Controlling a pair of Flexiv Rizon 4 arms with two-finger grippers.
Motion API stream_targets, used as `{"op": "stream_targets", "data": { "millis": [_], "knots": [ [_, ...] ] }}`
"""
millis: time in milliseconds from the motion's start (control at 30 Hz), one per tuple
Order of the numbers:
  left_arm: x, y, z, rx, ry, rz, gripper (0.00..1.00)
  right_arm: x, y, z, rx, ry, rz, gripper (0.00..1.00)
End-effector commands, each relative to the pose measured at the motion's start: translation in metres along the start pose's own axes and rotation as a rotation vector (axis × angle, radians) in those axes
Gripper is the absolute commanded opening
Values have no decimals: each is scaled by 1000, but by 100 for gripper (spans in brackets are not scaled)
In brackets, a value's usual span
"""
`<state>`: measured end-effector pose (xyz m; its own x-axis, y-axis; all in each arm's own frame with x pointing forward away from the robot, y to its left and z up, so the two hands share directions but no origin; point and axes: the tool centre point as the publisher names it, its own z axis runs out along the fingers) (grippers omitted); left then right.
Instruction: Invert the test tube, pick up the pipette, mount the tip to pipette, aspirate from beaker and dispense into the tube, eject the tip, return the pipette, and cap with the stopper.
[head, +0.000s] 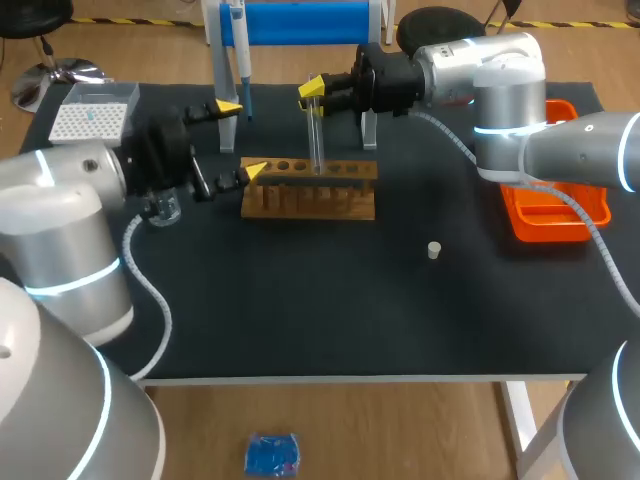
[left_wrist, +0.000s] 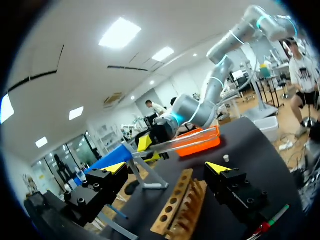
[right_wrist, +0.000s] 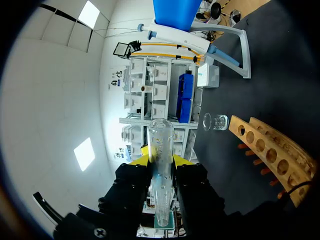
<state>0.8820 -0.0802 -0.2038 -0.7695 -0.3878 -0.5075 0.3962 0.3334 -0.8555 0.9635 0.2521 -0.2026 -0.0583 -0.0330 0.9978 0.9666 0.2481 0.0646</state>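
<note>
My right gripper (head: 312, 91) is shut on a clear test tube (head: 317, 135), which is held roughly level above the wooden rack (head: 310, 190). Its end is in the air well above the rack's holes; it does not sit in a hole. In the right wrist view the test tube (right_wrist: 160, 142) runs between the fingers of the right gripper (right_wrist: 161, 161), rounded end ahead. My left gripper (head: 242, 138) is open just left of the rack, holding nothing. The left gripper (left_wrist: 166, 168) faces the rack (left_wrist: 177, 207) and the tube (left_wrist: 180, 143). The pipette (head: 240, 50) hangs on its stand.
A tip box (head: 93, 112) sits at the back left and a small glass beaker (head: 163, 209) lies under my left wrist. The white stopper (head: 434, 250) stands alone at mid-right. An orange tray (head: 556, 212) is at the right edge.
</note>
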Motion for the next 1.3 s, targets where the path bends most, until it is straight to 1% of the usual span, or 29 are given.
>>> {"op": "stream_targets", "data": {
  "millis": [33, 233, 433, 567, 767, 1133, 1167, 1233, 1267, 1300],
  "knots": [
    [6, 5, -2, 175, -146, 296, 100, 1, -1, 0, -2, -3, -1, 0],
    [6, 5, -2, 175, -146, 296, 100, 3, 3, 1, 31, -16, 41, 0],
    [6, 5, -2, 175, -146, 296, 100, 3, 5, 2, 42, -34, 63, 0],
    [6, 5, -2, 175, -146, 296, 100, 1, 5, 0, 38, -44, 75, 0],
    [6, 5, -2, 175, -146, 296, 100, -2, 4, -2, 20, -36, 88, 0],
    [6, 5, -2, 175, -146, 296, 100, -2, 4, -2, 20, -36, 88, 0],
    [4, 3, 0, 212, -130, 346, 100, -2, 4, -2, 20, -36, 88, 0],
    [1, -1, 5, 226, -67, 494, 100, -2, 4, -2, 20, -36, 88, 0],
    [1, -3, 7, 229, -21, 559, 100, -2, 4, -2, 20, -36, 88, 0],
    [1, -4, 9, 210, 19, 613, 100, -2, 4, -2, 20, -36, 88, 0]
  ]
}}
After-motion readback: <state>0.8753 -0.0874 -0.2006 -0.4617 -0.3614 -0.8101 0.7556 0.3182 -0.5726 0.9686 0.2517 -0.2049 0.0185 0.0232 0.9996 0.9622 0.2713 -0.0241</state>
